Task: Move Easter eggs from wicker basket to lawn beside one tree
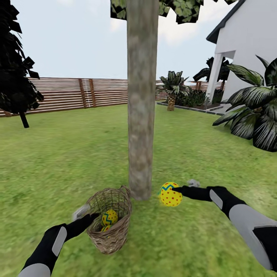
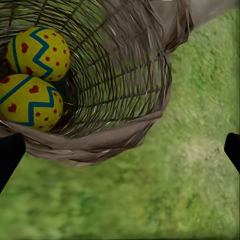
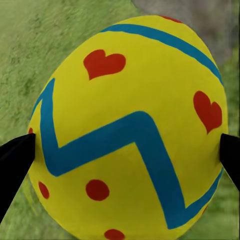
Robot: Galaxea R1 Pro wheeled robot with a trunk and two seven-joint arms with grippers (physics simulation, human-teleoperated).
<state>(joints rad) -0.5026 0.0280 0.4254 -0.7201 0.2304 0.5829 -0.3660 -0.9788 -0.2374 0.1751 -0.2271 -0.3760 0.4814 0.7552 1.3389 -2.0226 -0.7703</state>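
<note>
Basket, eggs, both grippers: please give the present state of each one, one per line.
wicker basket: tilted beside the tree, two eggs inside.
two eggs in basket: touching each other, not gripped.
third egg: out of the basket, held above the lawn near the trunk.
right gripper: shut on the third egg.
left gripper: open, at the basket rim.

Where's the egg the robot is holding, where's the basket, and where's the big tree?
held egg [image 1: 170, 194]: head view, middle of its dotted shell.
wicker basket [image 1: 114, 237]: head view, its woven outer wall.
tree [image 1: 141, 115]: head view, midway up the pale trunk.
</note>
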